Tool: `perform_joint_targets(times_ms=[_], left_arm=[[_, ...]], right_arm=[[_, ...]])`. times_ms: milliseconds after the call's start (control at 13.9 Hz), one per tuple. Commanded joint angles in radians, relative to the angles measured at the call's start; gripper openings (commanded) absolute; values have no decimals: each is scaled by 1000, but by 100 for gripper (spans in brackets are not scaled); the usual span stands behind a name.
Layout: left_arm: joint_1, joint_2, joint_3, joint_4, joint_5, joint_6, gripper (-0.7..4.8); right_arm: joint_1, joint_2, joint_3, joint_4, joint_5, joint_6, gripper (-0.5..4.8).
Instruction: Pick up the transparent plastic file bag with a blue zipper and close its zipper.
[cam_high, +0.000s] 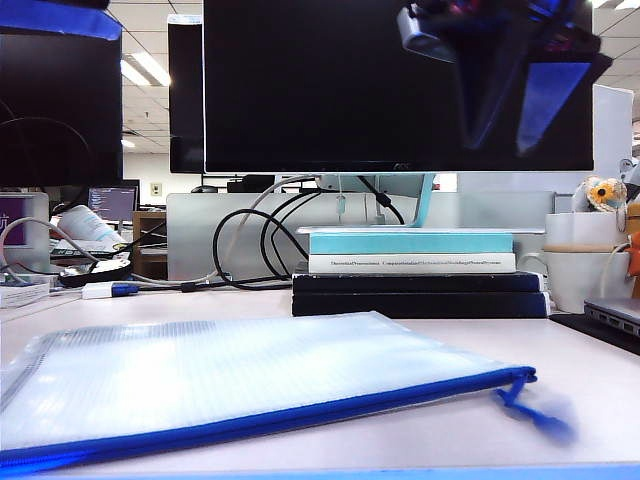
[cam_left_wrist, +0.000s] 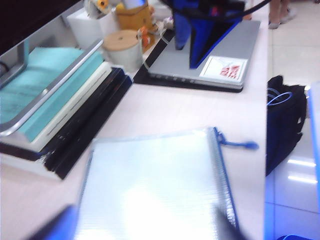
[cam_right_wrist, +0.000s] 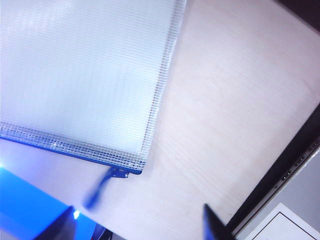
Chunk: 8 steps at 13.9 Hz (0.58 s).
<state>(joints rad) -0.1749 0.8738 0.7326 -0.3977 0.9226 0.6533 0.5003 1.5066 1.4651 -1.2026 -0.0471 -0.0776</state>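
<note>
So, exterior view: the file bag (cam_high: 230, 385) lies flat on the pale surface (cam_high: 560, 400), front and centre-left, its blue zipper (cam_high: 270, 422) along the near long edge, the blue cord pull (cam_high: 535, 412) trailing off the right end onto the surface, blurred. Behind it sits a stack of books (cam_high: 415, 272), dark ones below, a teal one on top, with a black monitor (cam_high: 380, 85) above and cables (cam_high: 255, 240) to the left; a white mug (cam_high: 580, 265) stands at right. The right gripper (cam_high: 505, 75) hangs high at upper right, dark and blue, well clear of the bag, holding nothing; its fingers look spread but blur hides the gap. Left wrist view: the file bag (cam_left_wrist: 155, 187) lies flat near the surface edge, zipper (cam_left_wrist: 223, 175) on the side toward the floor, pull (cam_left_wrist: 240, 145) sticking out past the corner. Stacked books (cam_left_wrist: 65, 105) just beside it, a closed laptop (cam_left_wrist: 210, 60) further off, a black backpack (cam_left_wrist: 285, 120) on the floor. The right gripper (cam_left_wrist: 202, 35) hovers above the laptop. The left gripper (cam_left_wrist: 145, 227) shows only as blurred dark tips (cam_left_wrist: 227, 225) at the frame edge, set wide apart over the bag, nothing between them. Right wrist view: bag corner (cam_right_wrist: 85, 80) with the zipper (cam_right_wrist: 65, 148) end and pull (cam_right_wrist: 100, 187) on bare surface; the right gripper (cam_right_wrist: 140, 225) shows wide-set fingertips (cam_right_wrist: 215, 225), empty, apart from the bag.
</note>
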Motion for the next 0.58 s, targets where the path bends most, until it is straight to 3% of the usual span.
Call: perform_joint_targets(times_ms=[72,144,288,504,576], left_arm=[[2,-46,5,9,-230,-185,371],[2,-121,5,-2,-404,-222,371],[2,-261,5,-55,-546,-237,367],[2,-402,4,-138,-636,-261,363],[2,-477,2,-207,-720,-290,286]], right_arm=[[-23,-83,3,47,-27,1,325],[-47,-168,3,103,-49,36,324],[-123,-325,3,138,-126,87,325],[-180,-535,3,199,-137,112,325],[-182,-732,-5,294,-69,112,325]])
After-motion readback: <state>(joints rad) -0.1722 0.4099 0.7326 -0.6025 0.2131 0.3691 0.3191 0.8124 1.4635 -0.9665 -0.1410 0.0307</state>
